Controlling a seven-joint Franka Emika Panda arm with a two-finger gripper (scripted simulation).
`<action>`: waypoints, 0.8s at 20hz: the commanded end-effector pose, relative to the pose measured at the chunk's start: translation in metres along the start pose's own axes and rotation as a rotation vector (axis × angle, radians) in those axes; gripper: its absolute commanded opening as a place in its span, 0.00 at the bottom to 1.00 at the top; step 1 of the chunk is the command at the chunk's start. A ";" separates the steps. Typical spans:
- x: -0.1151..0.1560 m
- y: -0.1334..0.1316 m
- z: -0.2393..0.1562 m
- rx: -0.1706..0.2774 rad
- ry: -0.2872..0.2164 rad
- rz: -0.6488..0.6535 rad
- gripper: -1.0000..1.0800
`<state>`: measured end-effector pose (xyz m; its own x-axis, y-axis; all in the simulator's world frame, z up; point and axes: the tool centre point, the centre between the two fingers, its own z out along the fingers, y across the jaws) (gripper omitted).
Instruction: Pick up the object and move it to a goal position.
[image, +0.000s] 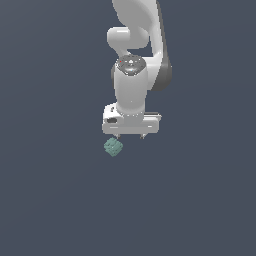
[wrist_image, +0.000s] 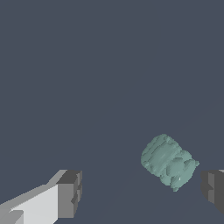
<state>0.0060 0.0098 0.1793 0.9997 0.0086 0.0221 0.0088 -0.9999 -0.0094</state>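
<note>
In the exterior view, the white Panda arm (image: 135, 50) comes down from the top edge of the picture and ends in a broad white hand facing downwards. The gripper (image: 130, 136) hangs over a plain dark blue-grey worktop (image: 50, 200) whose edges and corners lie outside the picture, so places cannot be tied to them; the arm stands roughly in the middle of what shows. Two short dark fingertips poke out under the hand, set wide apart, with nothing between them. The object (image: 113, 147), a small teal-green knobbly lump, sits just below the fingertip nearer the exterior view's left and a little further to that side. It is near that fingertip, but whether the two touch cannot be told from here, nor whether the lump rests on the worktop.

In the wrist view, the two fingers (wrist_image: 70, 192) appear as grey blocks at opposite sides of the picture, one on a white finger body, the other cut by the picture's edge. The jaws stand wide open and hold nothing. The object (wrist_image: 168, 162) lies on the worktop (wrist_image: 87, 65) close to the cut-off finger, apart from it by a narrow gap, and well apart from the other finger. Its bumpy surface looks like a rounded, tilted block.
</note>
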 end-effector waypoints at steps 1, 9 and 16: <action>0.000 0.000 0.000 0.000 0.000 0.000 0.96; 0.004 -0.006 -0.012 -0.008 0.022 -0.014 0.96; 0.004 -0.004 -0.010 -0.007 0.021 -0.001 0.96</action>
<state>0.0099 0.0154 0.1907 0.9989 0.0174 0.0440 0.0175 -0.9998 -0.0018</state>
